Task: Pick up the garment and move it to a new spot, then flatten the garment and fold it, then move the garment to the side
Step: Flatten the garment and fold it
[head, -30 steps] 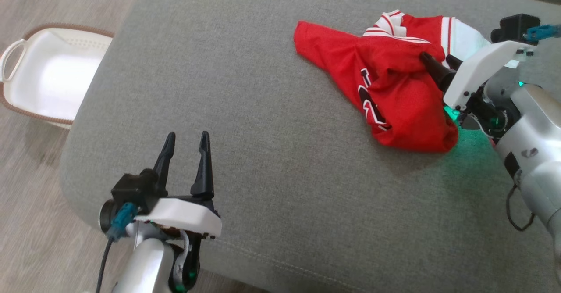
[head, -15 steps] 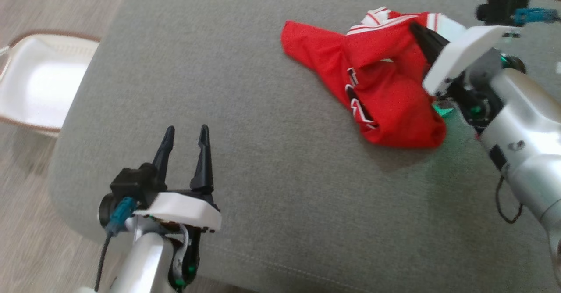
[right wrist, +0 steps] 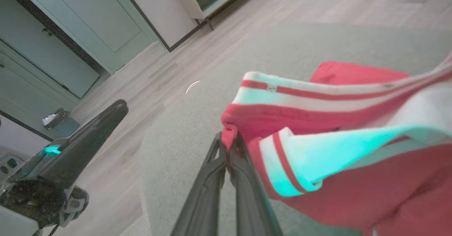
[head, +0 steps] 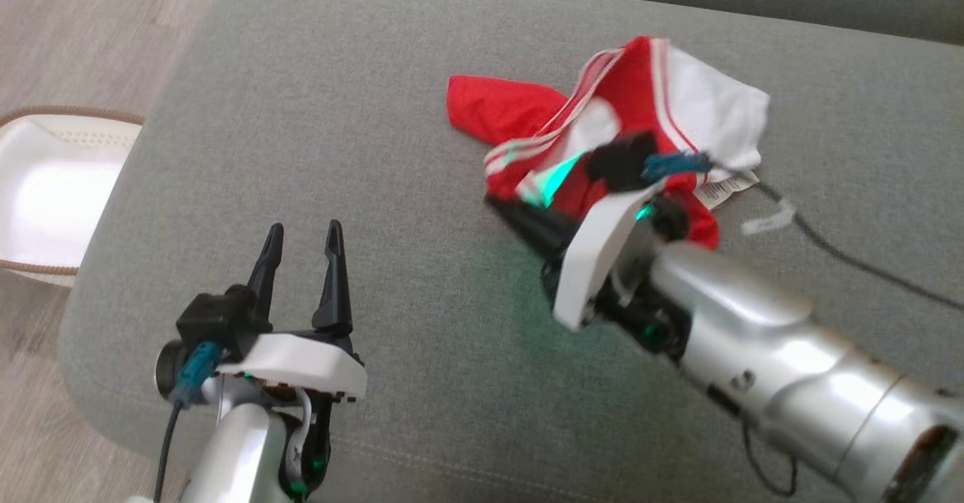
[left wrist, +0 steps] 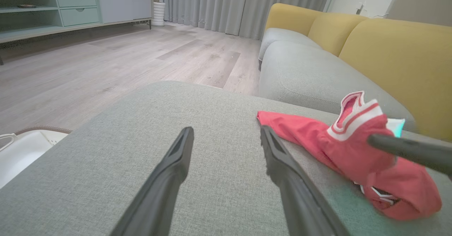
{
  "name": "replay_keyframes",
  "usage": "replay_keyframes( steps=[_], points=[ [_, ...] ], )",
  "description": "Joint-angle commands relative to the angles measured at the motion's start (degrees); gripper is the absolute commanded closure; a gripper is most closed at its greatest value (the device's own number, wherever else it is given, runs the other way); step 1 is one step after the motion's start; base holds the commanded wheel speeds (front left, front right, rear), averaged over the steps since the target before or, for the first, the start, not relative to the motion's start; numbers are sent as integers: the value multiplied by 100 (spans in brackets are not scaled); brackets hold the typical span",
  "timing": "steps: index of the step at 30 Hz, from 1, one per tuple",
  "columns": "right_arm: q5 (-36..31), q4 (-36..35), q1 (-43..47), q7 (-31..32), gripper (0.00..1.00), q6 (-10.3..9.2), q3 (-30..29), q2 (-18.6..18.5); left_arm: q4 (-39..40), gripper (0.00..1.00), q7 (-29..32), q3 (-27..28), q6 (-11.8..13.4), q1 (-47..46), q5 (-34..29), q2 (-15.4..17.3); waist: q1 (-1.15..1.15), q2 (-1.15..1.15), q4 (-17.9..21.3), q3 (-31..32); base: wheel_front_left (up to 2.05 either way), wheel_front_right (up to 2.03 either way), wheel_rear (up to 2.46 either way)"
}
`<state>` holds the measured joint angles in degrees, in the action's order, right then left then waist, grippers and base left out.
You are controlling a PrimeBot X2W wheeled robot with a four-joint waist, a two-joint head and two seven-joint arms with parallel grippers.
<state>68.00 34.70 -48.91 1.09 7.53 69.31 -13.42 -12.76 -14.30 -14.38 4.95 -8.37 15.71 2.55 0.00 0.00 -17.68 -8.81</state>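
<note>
The garment [head: 497,108] is a red jersey with white striped trim, bunched on the grey cushion [head: 361,111]. My right gripper [head: 498,206] is shut on a fold of it. In the right wrist view the red cloth [right wrist: 335,123] is pinched at the tips of my right gripper [right wrist: 228,142] and drapes off to the right. Part of the garment lies beneath my right gripper. My left gripper [head: 303,230] stands open and holds nothing at the cushion's near left. The left wrist view shows my left gripper [left wrist: 226,131] well left of the garment [left wrist: 349,151].
A white basket [head: 45,179] sits on the wood floor left of the cushion. A dark cable [head: 843,254] trails across the cushion at the right. A yellow-backed sofa [left wrist: 388,52] stands beyond the cushion.
My right gripper has shut on the garment and pulled it up and to the left, turning its white lining outward. The head camera has shifted. My left gripper has kept still.
</note>
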Motion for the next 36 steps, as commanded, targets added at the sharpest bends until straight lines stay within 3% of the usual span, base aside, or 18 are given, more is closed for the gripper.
replay_keyframes(
  steps=[1, 2, 3, 8, 14, 18, 21, 25, 29, 32, 36],
  points=[
    [119, -155, 51, -8, 82, -4, 1, 157, 164, 0, -70, 201, -22, -92, -61, 32, 0, 0, -2, 17, 0, 0, 0],
    [187, -160, 92, -31, 4, -4, 36, 207, 158, 0, -70, 212, -23, -87, -63, 32, 0, 0, 1, 29, 0, 0, 0],
    [240, -149, 115, -94, 0, -4, 52, 239, 152, 0, -70, 226, -23, -82, -66, 32, 0, 0, 10, 44, 0, 0, 0],
    [465, -232, 107, -488, 0, -4, 22, 127, 159, 0, -70, 320, -17, -27, -124, 33, 0, 0, 195, 170, 0, 0, 0],
    [524, -641, 142, -1269, 0, -4, -303, -553, 197, 0, -70, 555, -42, 91, -196, 109, 0, 0, 679, 446, 0, 0, 0],
    [454, -825, 454, -1560, 0, -4, -839, -1008, 261, 0, -70, 722, -50, 196, -216, 203, 0, 0, 1118, 616, 0, 0, 0],
    [278, -1025, 925, -1603, 0, -4, -1588, -1177, 300, 0, -70, 852, -43, 247, -205, 272, 0, 0, 1437, 658, 0, 0, 0],
    [-208, -1439, 1837, -1607, 0, -4, -2593, -1128, 299, 0, -65, 926, -66, 268, -193, 381, 0, 0, 1769, 671, 0, 0, 0],
    [-506, -1678, 2392, -1607, 0, -4, -3094, -1024, 291, 0, 108, 904, -177, 103, -181, 529, 0, 0, 1932, 638, 0, 0, 0],
    [-742, -1874, 2752, -1608, 0, -4, -3450, -907, 240, 0, 633, 883, -365, -271, -107, 757, 0, 0, 2061, 555, 0, 0, 0],
    [-976, -2055, 2972, -1606, 0, -4, -3669, -784, -168, 0, 1695, 900, -815, -1006, 251, 1130, 0, 0, 2262, 378, 0, 0, 0]
  ],
)
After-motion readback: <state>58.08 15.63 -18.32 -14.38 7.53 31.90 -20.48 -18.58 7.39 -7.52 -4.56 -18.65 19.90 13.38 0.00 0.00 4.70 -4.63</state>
